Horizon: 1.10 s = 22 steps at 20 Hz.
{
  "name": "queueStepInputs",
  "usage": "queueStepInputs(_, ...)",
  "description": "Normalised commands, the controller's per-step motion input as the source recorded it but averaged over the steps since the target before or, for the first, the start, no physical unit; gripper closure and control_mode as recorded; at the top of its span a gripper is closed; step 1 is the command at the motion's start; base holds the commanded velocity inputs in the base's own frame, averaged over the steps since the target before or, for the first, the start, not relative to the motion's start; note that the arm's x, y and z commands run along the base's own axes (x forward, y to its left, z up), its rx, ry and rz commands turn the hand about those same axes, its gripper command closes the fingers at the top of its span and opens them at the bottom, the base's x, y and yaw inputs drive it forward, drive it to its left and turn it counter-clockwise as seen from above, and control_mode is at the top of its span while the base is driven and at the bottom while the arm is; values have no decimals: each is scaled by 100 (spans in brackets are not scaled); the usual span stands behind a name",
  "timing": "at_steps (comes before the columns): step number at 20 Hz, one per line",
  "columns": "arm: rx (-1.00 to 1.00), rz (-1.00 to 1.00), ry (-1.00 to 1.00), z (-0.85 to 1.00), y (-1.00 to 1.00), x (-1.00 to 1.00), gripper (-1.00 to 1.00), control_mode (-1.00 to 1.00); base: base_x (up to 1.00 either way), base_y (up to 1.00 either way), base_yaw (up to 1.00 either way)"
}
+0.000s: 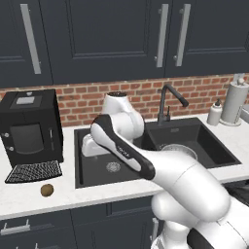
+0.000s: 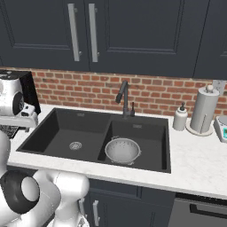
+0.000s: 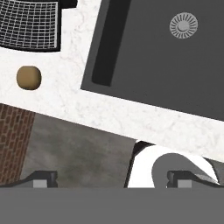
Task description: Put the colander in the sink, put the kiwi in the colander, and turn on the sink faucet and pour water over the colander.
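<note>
One kiwi (image 1: 46,190) lies on the white surface (image 1: 29,199) near its front edge, left of the sink (image 2: 62,133) and just in front of the black mesh tray (image 1: 34,171) at the foot of the one coffee machine (image 1: 30,127). In the hand view the kiwi (image 3: 29,77) is well clear of the tool (image 3: 111,177), whose two tips stand wide apart with nothing between them; only their ends show at the bottom. The arm hides part of the left basin in the left base view. The sink has two basins, each with a round drain, though the right one is covered by the single colander (image 2: 122,150), upright in the right basin. Behind the divider rises one sink faucet (image 2: 123,98). Farther right stand one soap dispenser (image 2: 180,117) and one paper towel roll (image 2: 204,109).
</note>
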Motion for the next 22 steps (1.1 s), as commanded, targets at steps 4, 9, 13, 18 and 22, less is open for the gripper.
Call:
queueStepInputs(4, 0, 0, -5, -23, 67, 0, -100, -100, 0, 0, 0)
queueStepInputs(9, 0, 0, -13, -42, 45, 0, -100, -100, 0, 0, 0)
queueStepInputs(13, 0, 0, -17, -58, 48, 0, -100, -100, 0, 0, 0)
queueStepInputs(18, 0, 0, -16, -34, 52, 0, -100, -100, 0, 0, 0)
queueStepInputs(22, 0, 0, -7, -6, 49, 8, -100, -100, 0, 0, 0)
